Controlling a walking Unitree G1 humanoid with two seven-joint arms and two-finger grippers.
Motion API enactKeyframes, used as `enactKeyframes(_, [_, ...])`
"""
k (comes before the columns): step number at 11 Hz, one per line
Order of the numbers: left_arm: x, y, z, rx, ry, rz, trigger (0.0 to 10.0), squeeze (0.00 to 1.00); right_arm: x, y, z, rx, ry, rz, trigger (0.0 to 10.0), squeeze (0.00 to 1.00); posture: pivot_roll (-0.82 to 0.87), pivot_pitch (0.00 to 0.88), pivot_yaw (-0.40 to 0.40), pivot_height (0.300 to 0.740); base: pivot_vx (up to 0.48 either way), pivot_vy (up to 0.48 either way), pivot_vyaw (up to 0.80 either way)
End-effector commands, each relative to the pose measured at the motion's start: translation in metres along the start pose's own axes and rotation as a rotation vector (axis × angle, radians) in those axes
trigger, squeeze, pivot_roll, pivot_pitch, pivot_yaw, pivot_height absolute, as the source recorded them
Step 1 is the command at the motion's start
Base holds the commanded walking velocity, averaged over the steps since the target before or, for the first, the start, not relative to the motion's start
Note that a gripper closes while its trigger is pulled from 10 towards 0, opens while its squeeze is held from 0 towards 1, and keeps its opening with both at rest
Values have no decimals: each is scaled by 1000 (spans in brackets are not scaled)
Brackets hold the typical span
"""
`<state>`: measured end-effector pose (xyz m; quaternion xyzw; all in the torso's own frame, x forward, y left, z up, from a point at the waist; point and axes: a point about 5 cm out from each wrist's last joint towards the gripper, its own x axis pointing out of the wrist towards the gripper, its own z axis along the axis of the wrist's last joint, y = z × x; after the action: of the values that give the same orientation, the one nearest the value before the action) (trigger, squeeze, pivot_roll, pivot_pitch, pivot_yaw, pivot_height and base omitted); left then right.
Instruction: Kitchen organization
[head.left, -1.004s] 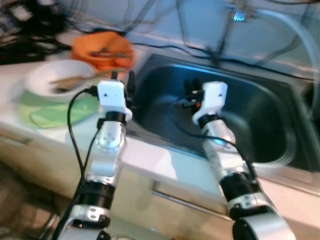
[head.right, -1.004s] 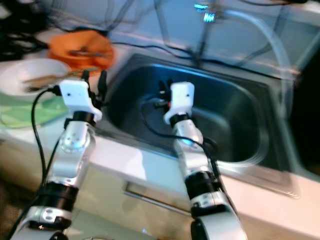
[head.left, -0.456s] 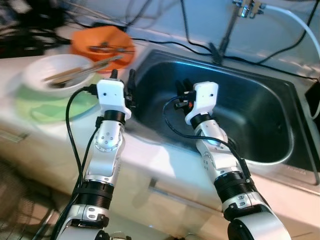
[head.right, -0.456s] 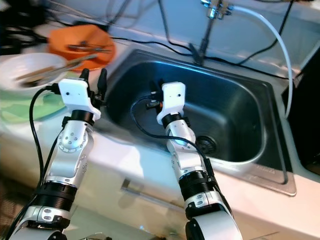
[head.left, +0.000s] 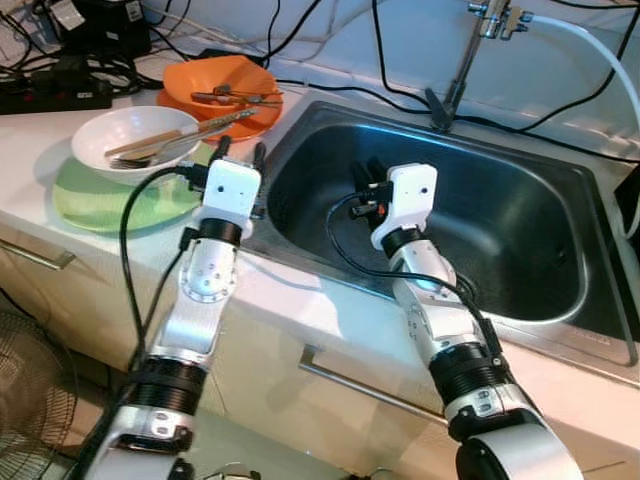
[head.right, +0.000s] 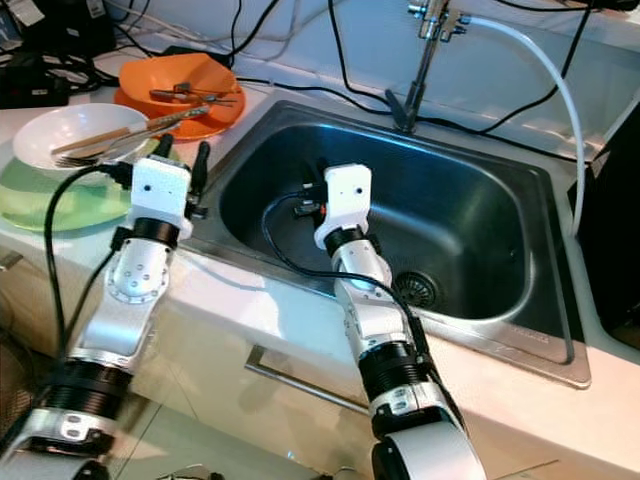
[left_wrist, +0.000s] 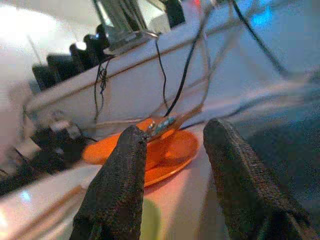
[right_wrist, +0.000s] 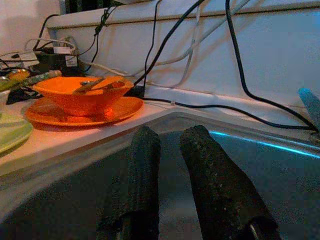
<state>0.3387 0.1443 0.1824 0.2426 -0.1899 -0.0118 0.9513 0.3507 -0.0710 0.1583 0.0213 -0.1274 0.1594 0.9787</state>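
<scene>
the robot is standing at a white kitchen counter (head.left: 300, 300) with a dark stainless steel sink basin (head.left: 520, 240) set into it. the left gripper (head.left: 238, 152) is hovering over the counter at the sink's left rim, its two black fingers (left_wrist: 117, 190) spread apart with nothing between them, pointing toward an orange bowl (head.left: 222, 85) sitting on an orange plate (head.left: 250, 118); a few utensils are lying inside that bowl. just beside it, nearer the robot, a white round bowl (head.left: 130, 135) is resting on a pale green plate (head.left: 100, 195), with wooden chopsticks (head.left: 190, 128) and a metal utensil lying across it. the right gripper (head.left: 368, 170) is hanging over the left part of the basin, its fingers (right_wrist: 145, 165) held close together with a narrow gap showing and gripping nothing. a round drain (head.right: 417, 289) is sitting at the basin floor. a chrome tap (head.left: 470, 50) is rising behind the sink, with a white hose (head.right: 545, 60) curving off to the right, and black cables (head.left: 320, 85) are trailing along the back wall.
</scene>
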Motion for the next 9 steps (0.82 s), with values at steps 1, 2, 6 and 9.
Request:
enactKeyframes(1, [5, 2, 6, 68, -3, 15, 10000, 0, 0, -4, -1, 5, 4, -9, 10000, 0, 69, 59, -57, 740, 0, 0, 0])
enactKeyframes(2, [6, 7, 1, 152, 26, 11, 10000, 0, 1, -3, 0, 7, 4, -6, 10000, 0, 70, 57, -58, 740, 0, 0, 0])
enactKeyframes(6, [18, 20, 6, 345, 42, 21, 10000, 0, 1, -1, -1, 11, 3, 2, 10000, 0, 69, 28, -51, 740, 0, 0, 0])
enactKeyframes(9, [23, 19, 8, 402, 59, 31, 10000, 0, 1, 0, -3, 9, 6, 4, 10000, 0, 68, 15, -46, 740, 0, 0, 0])
